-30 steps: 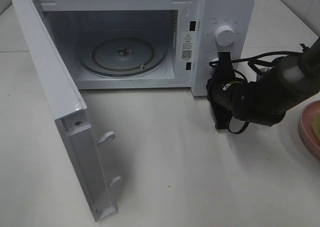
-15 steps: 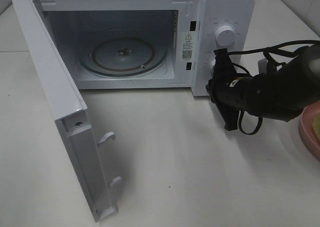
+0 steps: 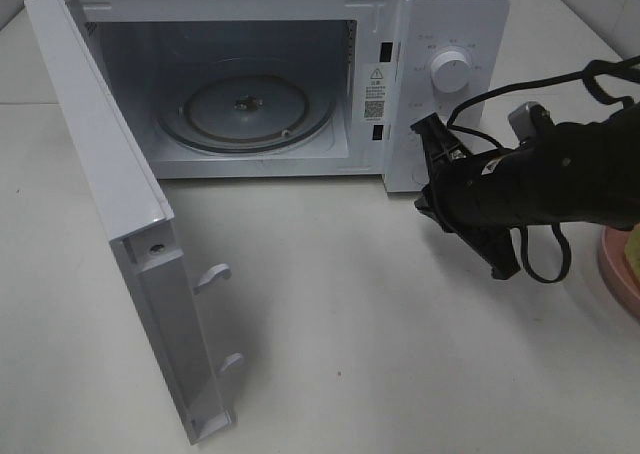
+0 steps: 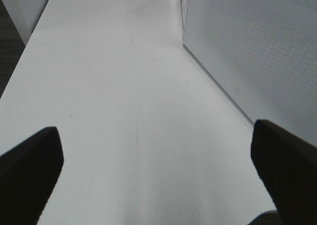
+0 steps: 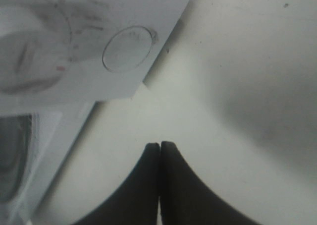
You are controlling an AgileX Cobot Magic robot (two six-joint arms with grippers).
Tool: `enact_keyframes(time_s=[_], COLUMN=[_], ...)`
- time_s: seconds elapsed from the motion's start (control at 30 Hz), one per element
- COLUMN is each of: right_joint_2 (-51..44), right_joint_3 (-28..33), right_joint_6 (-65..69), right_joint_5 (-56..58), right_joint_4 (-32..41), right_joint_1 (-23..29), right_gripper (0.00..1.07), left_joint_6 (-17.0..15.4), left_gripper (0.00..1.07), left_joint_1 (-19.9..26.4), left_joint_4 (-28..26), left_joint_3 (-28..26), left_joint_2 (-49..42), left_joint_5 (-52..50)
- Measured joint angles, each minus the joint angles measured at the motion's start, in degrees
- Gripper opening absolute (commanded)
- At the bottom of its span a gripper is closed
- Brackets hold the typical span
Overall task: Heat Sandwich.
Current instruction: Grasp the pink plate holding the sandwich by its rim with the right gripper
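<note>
Sandwich (image 3: 632, 242) only showed up as a pale-yellow sliver at the far right edge of the high view. It sat on the pink plate (image 3: 612, 274), out on the table (image 3: 350, 334) and well off to the right of the microwave (image 3: 455, 14), not inside it. The plate was cut off by the frame and partly tucked behind the right arm, so honestly not much more to say about the food. Just beside the plate, the right claw (image 3: 421, 202) hung low over the table in front of the microwave's control panel. Its fingers (image 5: 148, 185) were pressed flat together with nothing between them, tips close to the panel but not touching it. From its wrist cam you could see the round button (image 5: 128, 49) and a blurry bit of the dial (image 3: 450, 71) above the tips. A loop of black cable (image 3: 545, 259) dangled under that arm. The microwave door (image 3: 110, 174) stood swung wide open to the left, and the glass turntable (image 3: 245, 109) inside was bare. The left claw (image 4: 154, 133) wasn't in the high view at all. Its own cam showed both fingers (image 4: 29, 165) spread far apart over the white table, gripping nothing, with a white dotted panel (image 4: 257, 51) running alongside.
</note>
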Motion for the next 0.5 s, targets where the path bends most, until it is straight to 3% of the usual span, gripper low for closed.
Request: enact_keyframes(time_s=[0.5], right_joint_2=[-12.0], right_joint_3=[0.1], right_joint_6=[-51.5], right_joint_5=[25.8], right_joint_4=[-2.6], right_joint_1=[0.0], right_gripper=[0.08], left_joint_6=[0.0], left_gripper=[0.98], left_joint_1=[0.0], left_joint_4=[0.0], left_joint_3=[0.0], left_joint_2=[0.0], left_joint_5=[0.0])
